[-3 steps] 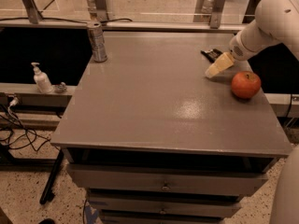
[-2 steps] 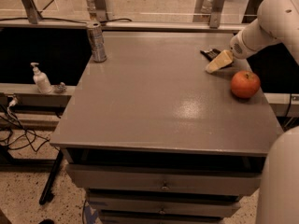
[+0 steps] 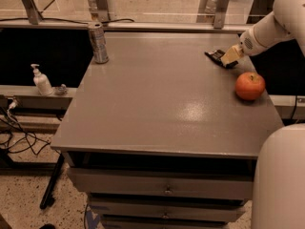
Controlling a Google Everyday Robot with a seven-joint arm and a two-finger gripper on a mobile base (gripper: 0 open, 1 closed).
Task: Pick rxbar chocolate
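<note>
The rxbar chocolate (image 3: 216, 55) is a small dark flat bar lying on the grey table (image 3: 162, 94) near its far right corner. My gripper (image 3: 230, 57) with its pale tip is right at the bar's right end and covers part of it. I cannot tell whether it touches the bar. The white arm (image 3: 271, 30) reaches in from the upper right.
A red-orange apple (image 3: 249, 86) sits near the table's right edge, just in front of the gripper. A silver can (image 3: 98, 43) stands at the far left corner. A soap dispenser (image 3: 42, 80) stands on a ledge to the left. The robot's white body (image 3: 281, 175) fills the lower right.
My gripper has moved a little toward the far edge and to the right, closing on the bar's right end. The bar, apple and can have not moved.
</note>
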